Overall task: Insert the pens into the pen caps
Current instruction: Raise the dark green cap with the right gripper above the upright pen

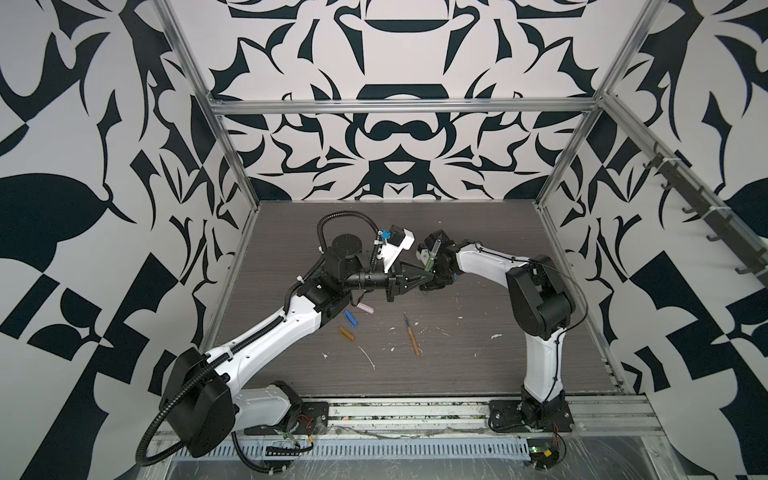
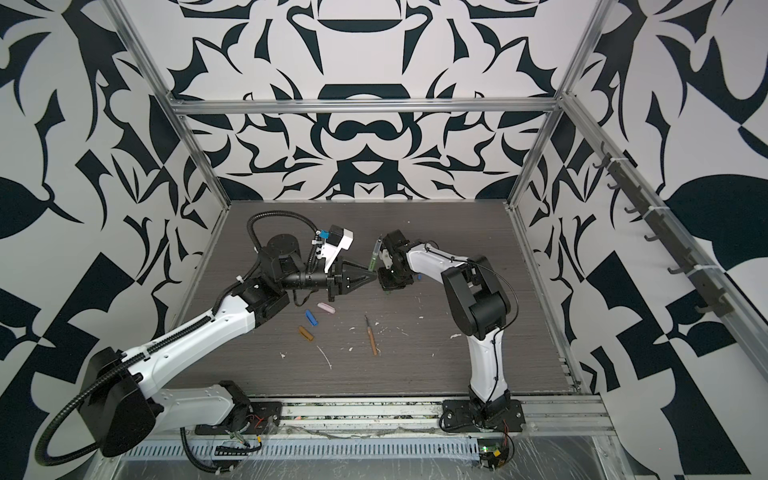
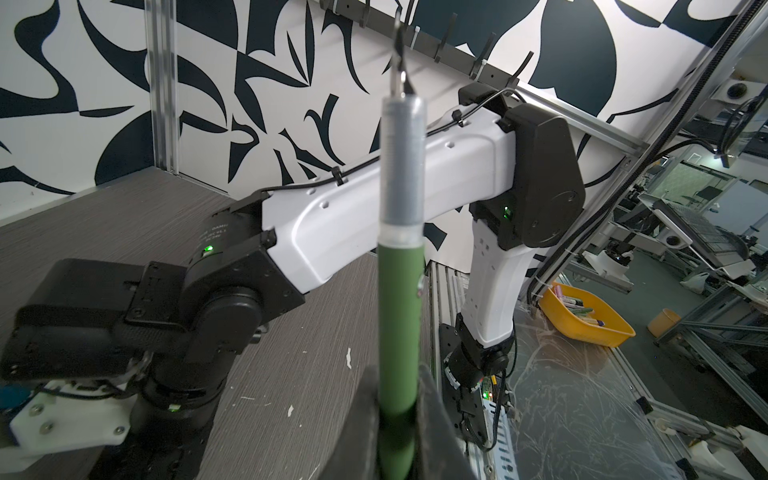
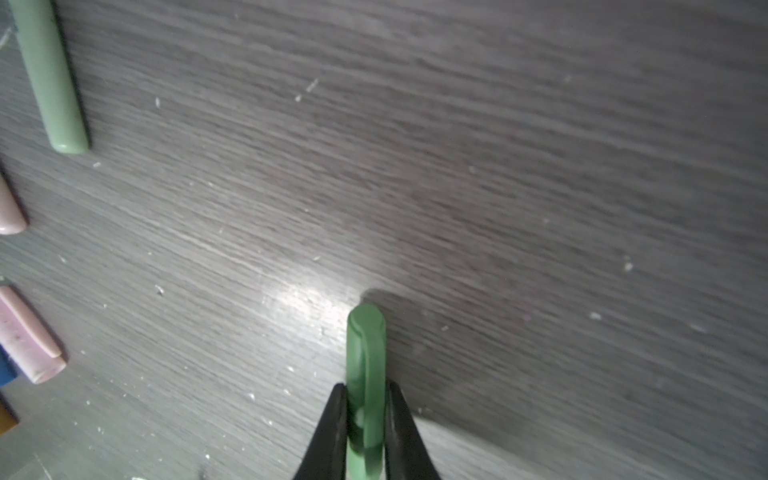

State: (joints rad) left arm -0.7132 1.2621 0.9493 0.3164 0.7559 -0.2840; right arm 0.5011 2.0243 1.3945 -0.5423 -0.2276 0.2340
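Note:
My left gripper [image 1: 430,272] [image 3: 398,374] is shut on the dark green pen [image 1: 432,254] [image 2: 375,254] [image 3: 399,316], held above the table with its dark tip up. Well below it, my right gripper [image 2: 388,286] [image 4: 365,388] points down at the table, shut on the dark green pen cap [image 4: 366,353]. On the table lie a pink cap [image 1: 365,308] [image 4: 29,336], a blue cap [image 1: 351,319], an orange-brown cap [image 1: 347,333] and an orange-brown pen [image 1: 412,334]. The right wrist view also shows a pale green pen's end [image 4: 50,83] and a pink end [image 4: 8,212].
White scuffs and flecks [image 1: 368,357] dot the dark wood-grain table [image 1: 478,365]. Metal frame posts [image 1: 232,166] and patterned walls close in the back and sides. A yellow tray [image 3: 615,332] of markers sits off the table beyond the right arm's base [image 1: 536,411].

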